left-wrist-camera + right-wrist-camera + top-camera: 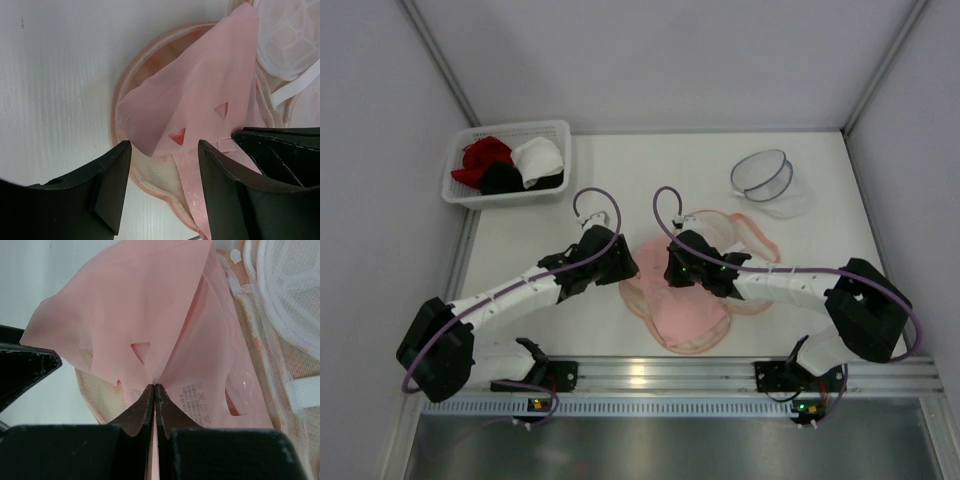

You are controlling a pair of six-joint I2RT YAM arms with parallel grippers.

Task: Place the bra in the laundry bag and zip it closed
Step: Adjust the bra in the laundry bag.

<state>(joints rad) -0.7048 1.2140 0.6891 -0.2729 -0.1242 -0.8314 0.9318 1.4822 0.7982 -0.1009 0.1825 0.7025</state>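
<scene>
Bra (125,300) in pinch of right hand (155,386) (left hand (164,146) spread, beside)

The bra (125,315) has a patch of tiny gray print (194,401) on its smooth pink cloth. It looks like rows of small letters with little wash signs under them. All of it is too small to read.

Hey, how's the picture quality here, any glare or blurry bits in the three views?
Top view: even, soft light, glare on the metal rail. Left wrist: bra sharp, left gripper close and slightly soft. Right wrist: right gripper dark, little detail; small shine on the bra.
</scene>
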